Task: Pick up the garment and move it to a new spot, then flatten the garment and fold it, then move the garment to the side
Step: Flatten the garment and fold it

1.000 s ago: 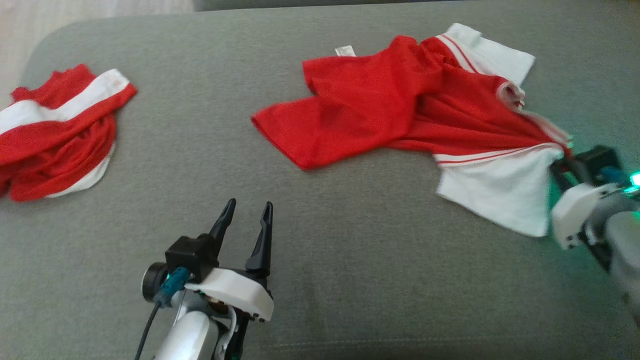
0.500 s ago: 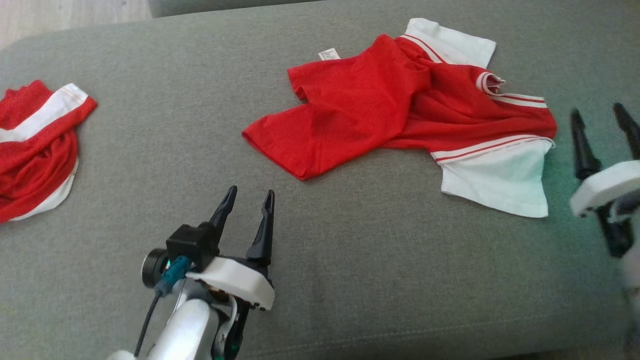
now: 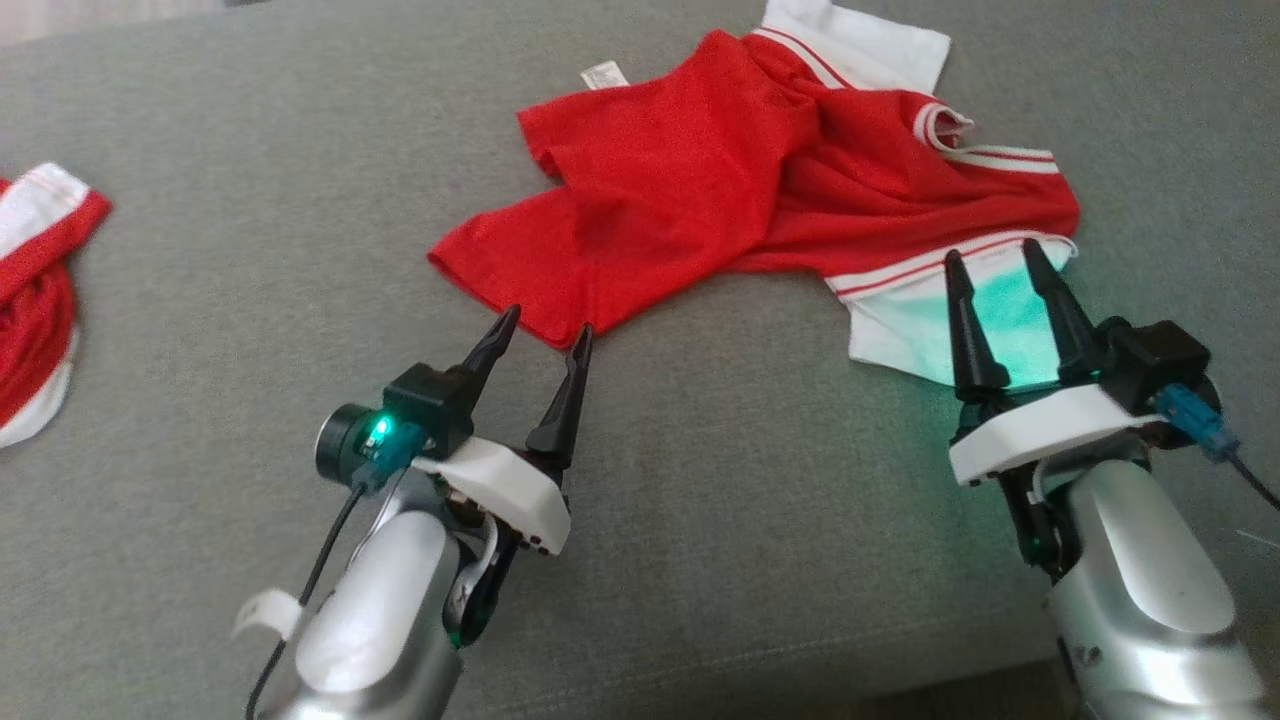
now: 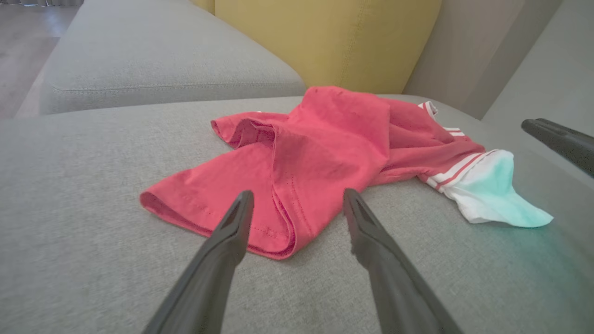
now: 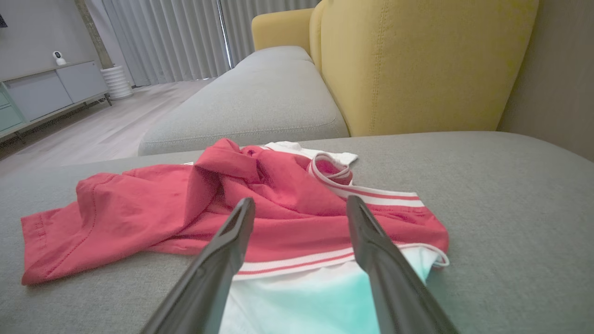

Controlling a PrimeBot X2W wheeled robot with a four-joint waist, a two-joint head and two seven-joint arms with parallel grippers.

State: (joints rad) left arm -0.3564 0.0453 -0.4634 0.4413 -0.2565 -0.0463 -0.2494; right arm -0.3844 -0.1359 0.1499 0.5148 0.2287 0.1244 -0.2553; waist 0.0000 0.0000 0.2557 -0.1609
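A rumpled red shirt (image 3: 740, 180) with white sleeves is shown lying on the far middle of a grey sofa seat (image 3: 750, 520), one red hem corner pointed near-left and a white sleeve near-right. The left gripper (image 3: 550, 320) is held at that red corner with its two dark fingers apart and nothing between them, while the right gripper (image 3: 991, 250) is poised over the white sleeve, fingers likewise spread and empty, green light cast on the cloth. A second red-and-white garment (image 3: 35, 300) is seen well apart at the seat's left edge, and a yellow backrest (image 4: 325, 41) is seen behind the shirt.
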